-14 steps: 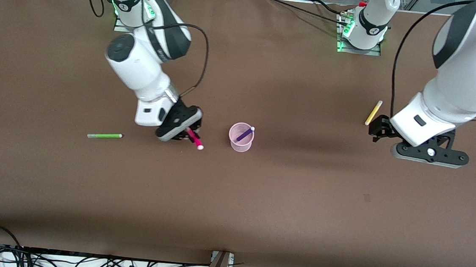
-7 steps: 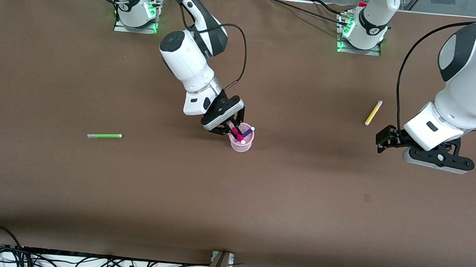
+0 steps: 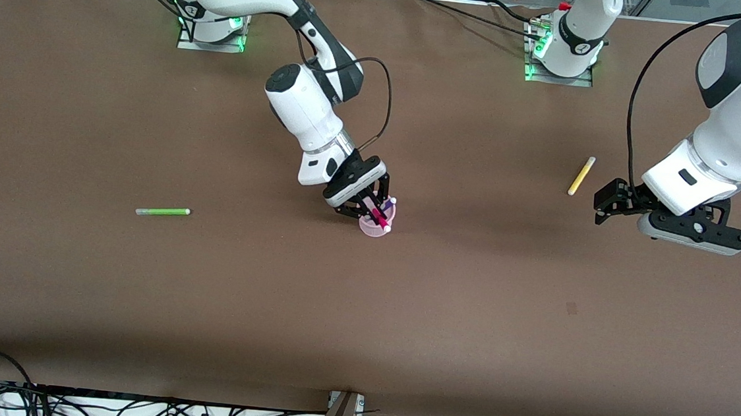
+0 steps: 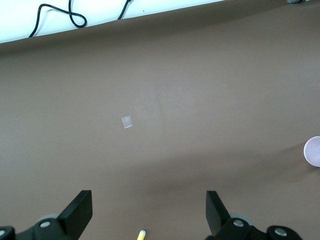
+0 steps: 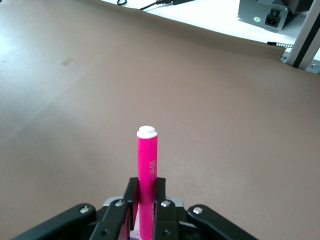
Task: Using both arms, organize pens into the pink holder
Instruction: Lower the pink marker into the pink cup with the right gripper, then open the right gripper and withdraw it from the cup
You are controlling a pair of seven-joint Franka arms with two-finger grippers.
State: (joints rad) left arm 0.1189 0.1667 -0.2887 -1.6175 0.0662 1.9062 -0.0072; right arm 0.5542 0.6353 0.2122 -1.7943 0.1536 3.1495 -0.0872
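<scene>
My right gripper (image 3: 371, 207) is shut on the magenta-pink pen (image 3: 380, 219) and holds it tilted over the pink holder (image 3: 373, 229), the pen's lower end at the rim. In the right wrist view the pen (image 5: 147, 165) stands clamped in the gripper (image 5: 147, 199). The purple pen (image 3: 389, 203) leans inside the holder. The green pen (image 3: 162, 211) lies on the table toward the right arm's end. The yellow pen (image 3: 581, 176) lies toward the left arm's end. My left gripper (image 3: 609, 203) is open and empty beside it; its wrist view shows the gripper (image 4: 149, 207), the pen's tip (image 4: 141, 234) and the holder (image 4: 313, 151).
A small pale square mark (image 3: 571, 308) is on the brown table, nearer to the front camera than the yellow pen; it also shows in the left wrist view (image 4: 127, 122). Cables (image 3: 130, 410) lie along the table's front edge.
My right gripper carried the magenta-pink pen from beside the holder to over it and lowered it toward the rim. My left gripper drifted a little toward the left arm's end, still open.
</scene>
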